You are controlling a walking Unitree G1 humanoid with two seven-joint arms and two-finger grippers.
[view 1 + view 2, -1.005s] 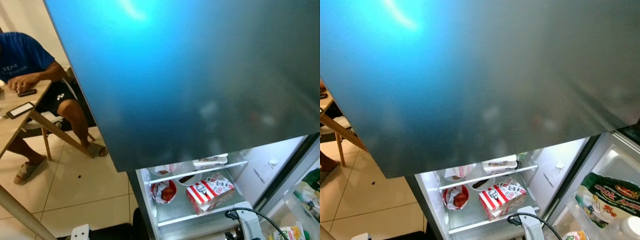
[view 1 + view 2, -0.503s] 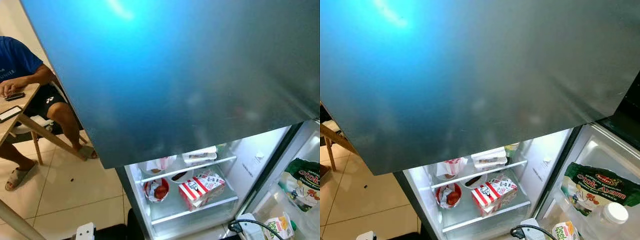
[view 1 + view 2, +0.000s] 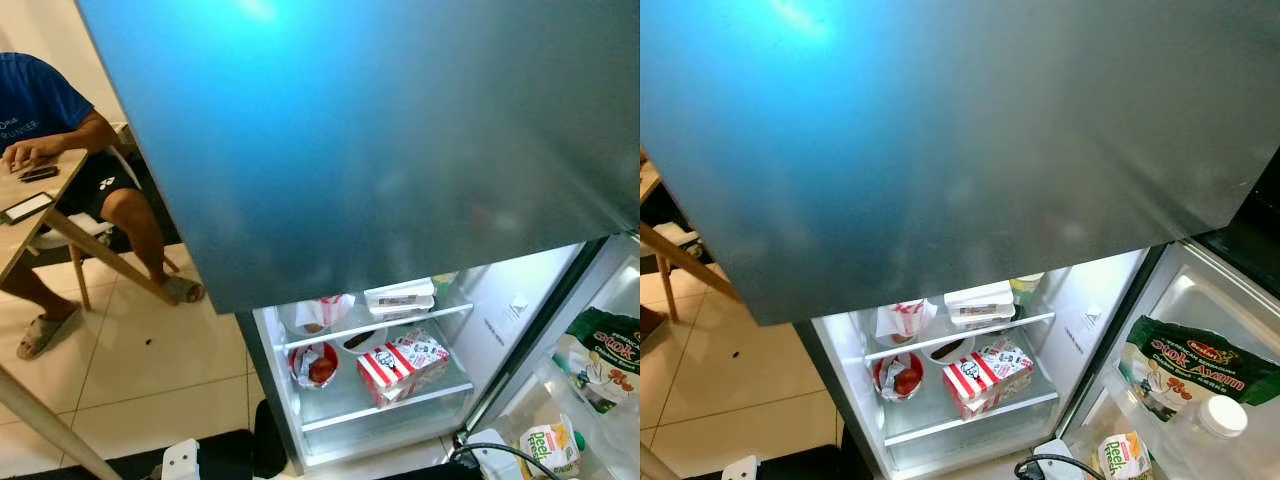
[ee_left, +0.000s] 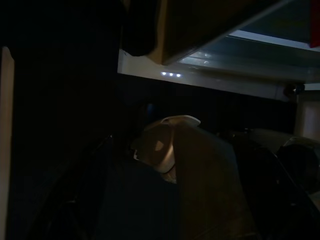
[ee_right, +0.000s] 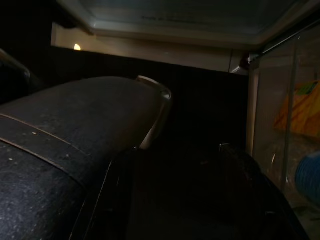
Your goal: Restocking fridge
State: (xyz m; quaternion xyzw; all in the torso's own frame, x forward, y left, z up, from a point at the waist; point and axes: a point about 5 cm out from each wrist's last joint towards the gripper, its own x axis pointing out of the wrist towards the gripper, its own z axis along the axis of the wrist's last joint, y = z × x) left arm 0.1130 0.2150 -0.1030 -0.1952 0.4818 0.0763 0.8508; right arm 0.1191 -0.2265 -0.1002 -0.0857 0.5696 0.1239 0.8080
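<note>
The fridge [image 3: 400, 150] stands before me with its blue-grey upper door shut and its lower compartment open and lit. On the glass shelf [image 3: 400, 400] lie a red-and-white striped box [image 3: 400, 365], a bowl of dark food and a bowl of red food [image 3: 314, 366]. One shelf higher sit a paper cup [image 3: 320, 312] and a flat white container [image 3: 400, 298]. The open door [image 3: 1200, 300] on the right holds a green bag [image 3: 1185, 372], a white-capped bottle [image 3: 1220, 415] and a small carton [image 3: 1118, 455]. My left gripper [image 4: 170, 200] and right gripper [image 5: 175, 190] hang low in deep shade.
A person in a blue shirt [image 3: 40, 105] sits at a wooden table [image 3: 30, 230] on the left, with phones on it. Pale floor tiles [image 3: 170, 370] lie between the table and the fridge. White arm parts [image 3: 182, 460] and a black cable [image 3: 490, 452] show at the bottom edge.
The camera has swung to the right and a little down, so the open door's shelves with the green bag and bottle have come into view. The things in the fridge have not moved.
</note>
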